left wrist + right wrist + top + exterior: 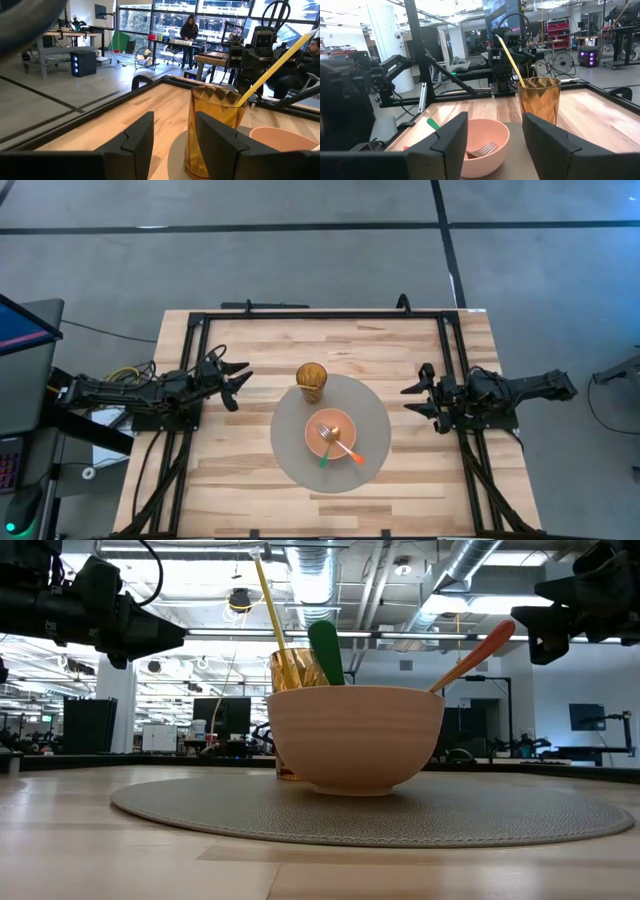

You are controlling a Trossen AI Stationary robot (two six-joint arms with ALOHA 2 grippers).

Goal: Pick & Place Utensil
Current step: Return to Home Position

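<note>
Left gripper [240, 389] and right gripper [408, 400] flank the pink bowl [335, 437], well apart from it, jaws spread and empty (nothing left to carry, apparently); the orange fork [348, 450] rests inside.

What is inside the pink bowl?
An orange fork and a green utensil lean in the bowl, handles sticking out over the rim. The green one's head cannot be made out.

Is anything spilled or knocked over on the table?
Nothing looks wrong. The cup stands upright on the mat, straw inside; the fork and green utensil lie in the pink bowl. Left gripper and right gripper hang open aside.
</note>
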